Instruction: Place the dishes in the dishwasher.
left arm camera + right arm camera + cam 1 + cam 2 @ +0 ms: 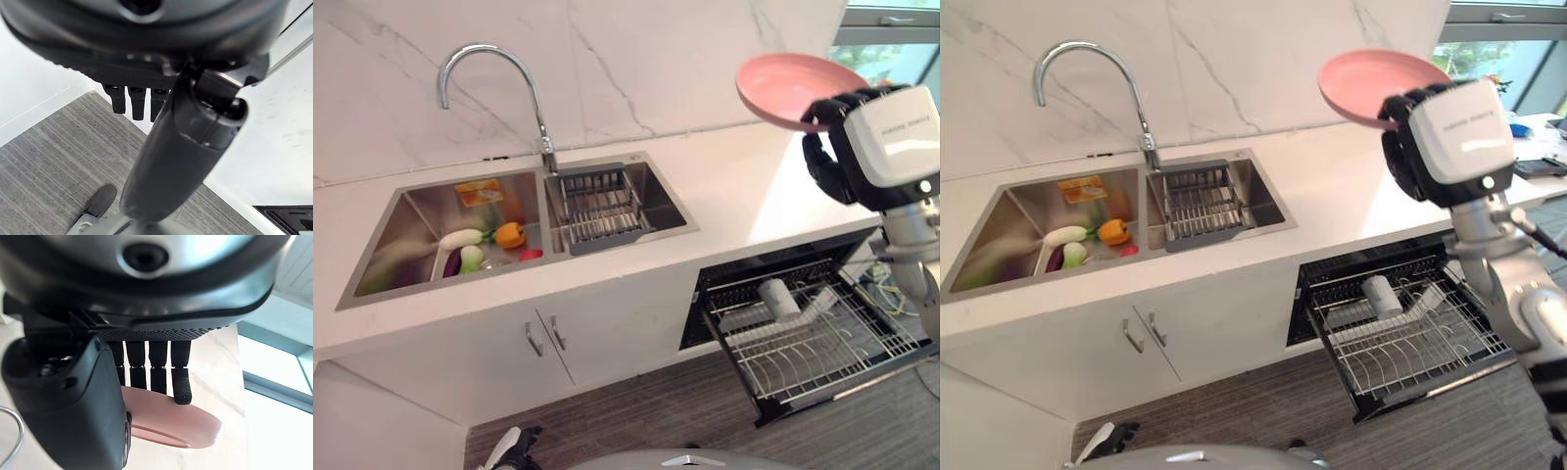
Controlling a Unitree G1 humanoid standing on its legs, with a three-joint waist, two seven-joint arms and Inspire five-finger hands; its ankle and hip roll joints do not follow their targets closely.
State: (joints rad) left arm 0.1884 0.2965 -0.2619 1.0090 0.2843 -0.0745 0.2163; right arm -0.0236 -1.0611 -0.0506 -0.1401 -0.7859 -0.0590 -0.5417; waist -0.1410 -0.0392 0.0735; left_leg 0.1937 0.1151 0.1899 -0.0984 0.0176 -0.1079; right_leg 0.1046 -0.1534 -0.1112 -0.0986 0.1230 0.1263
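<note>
A white marble-veined wall backed a pale countertop (744,186) with a double steel sink (431,211); one basin held toy vegetables (484,245), the other a wire rack (599,208). Below, the dishwasher (705,284) stood open, its wire basket (822,343) pulled out with a white cup (777,299) inside. The right hand (832,147), raised above the counter, pinched a pink plate (798,88) between thumb and curled fingers. Small print on its white wrist housing was illegible. The left hand (134,100) hung over grey flooring, fingers relaxed and apart.

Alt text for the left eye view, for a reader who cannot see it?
The right hand holds a pink plate up over the white counter. Below, the dishwasher rack is pulled out; to the left, a double sink holds vegetables.
</note>
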